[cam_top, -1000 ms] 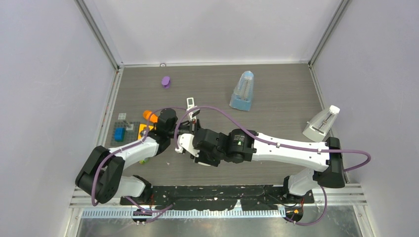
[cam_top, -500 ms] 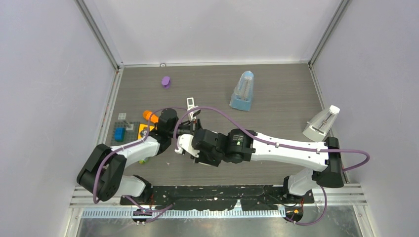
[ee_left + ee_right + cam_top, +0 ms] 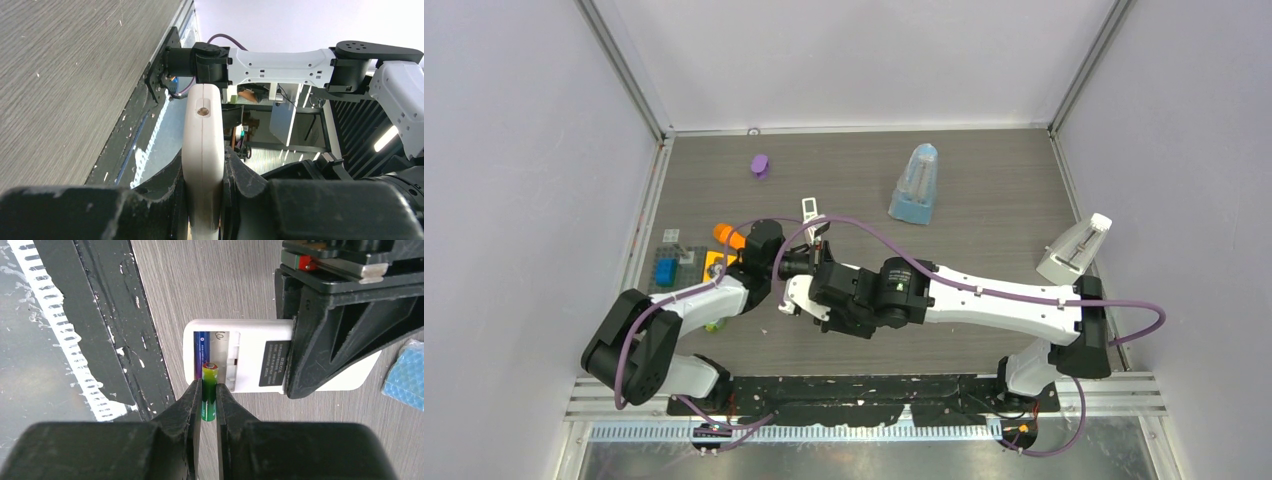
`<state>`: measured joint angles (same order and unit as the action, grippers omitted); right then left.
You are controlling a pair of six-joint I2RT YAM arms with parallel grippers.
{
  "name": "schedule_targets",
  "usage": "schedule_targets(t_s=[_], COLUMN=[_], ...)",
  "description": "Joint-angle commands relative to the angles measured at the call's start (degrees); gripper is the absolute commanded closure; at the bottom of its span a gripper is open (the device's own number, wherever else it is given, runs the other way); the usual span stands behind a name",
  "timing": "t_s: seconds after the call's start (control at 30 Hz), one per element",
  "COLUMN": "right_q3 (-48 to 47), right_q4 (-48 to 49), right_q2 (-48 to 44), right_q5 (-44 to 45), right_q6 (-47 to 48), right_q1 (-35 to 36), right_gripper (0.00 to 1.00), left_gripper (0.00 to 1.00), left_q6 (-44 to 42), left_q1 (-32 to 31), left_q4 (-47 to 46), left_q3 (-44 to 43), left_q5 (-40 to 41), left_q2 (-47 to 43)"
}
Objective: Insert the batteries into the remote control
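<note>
The white remote control (image 3: pixel 247 347) lies back-up above the table, its battery bay open. My left gripper (image 3: pixel 202 167) is shut on its far half; in the left wrist view the remote (image 3: pixel 202 135) shows edge-on between the fingers. A purple battery (image 3: pixel 201 351) sits in the bay's outer slot. My right gripper (image 3: pixel 209 386) is shut on a green battery (image 3: pixel 209 392), whose tip is at the rim of the empty slot beside the purple one. In the top view the remote (image 3: pixel 792 293) shows between the two wrists.
A small white piece (image 3: pixel 810 208), a purple object (image 3: pixel 760 165) and a clear blue-based object (image 3: pixel 915 185) lie farther back. A white object (image 3: pixel 1074 250) rests at the right edge. An orange item (image 3: pixel 727 235) and a blue block (image 3: pixel 665 270) sit at the left.
The right arm has edged slightly left toward the remote. Both grips are unchanged.
</note>
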<state>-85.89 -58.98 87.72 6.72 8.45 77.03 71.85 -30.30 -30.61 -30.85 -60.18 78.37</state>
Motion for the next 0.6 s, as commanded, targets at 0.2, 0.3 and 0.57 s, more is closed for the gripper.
schedule_targets(t_s=[0.2, 0.3, 0.57], right_q3=[-3.38, -3.97, -4.71], right_q4=[0.03, -0.12, -0.35], right_q2=[1.95, 3.04, 4.69], right_q5=[1.06, 1.60, 1.89], right_q6=[0.37, 0.65, 0.73], right_q1=[0.32, 0.31, 0.30], right_gripper=[0.86, 0.85, 0.79], left_gripper=[1.00, 1.00, 1.00], left_q6=[0.56, 0.93, 2.25], left_q1=[-0.66, -1.04, -1.35], left_q4=[-3.69, -4.30, -6.29], left_q3=[-1.45, -1.32, -1.05], left_q5=[-0.77, -0.79, -0.97], left_q2=[-0.35, -0.10, 0.15])
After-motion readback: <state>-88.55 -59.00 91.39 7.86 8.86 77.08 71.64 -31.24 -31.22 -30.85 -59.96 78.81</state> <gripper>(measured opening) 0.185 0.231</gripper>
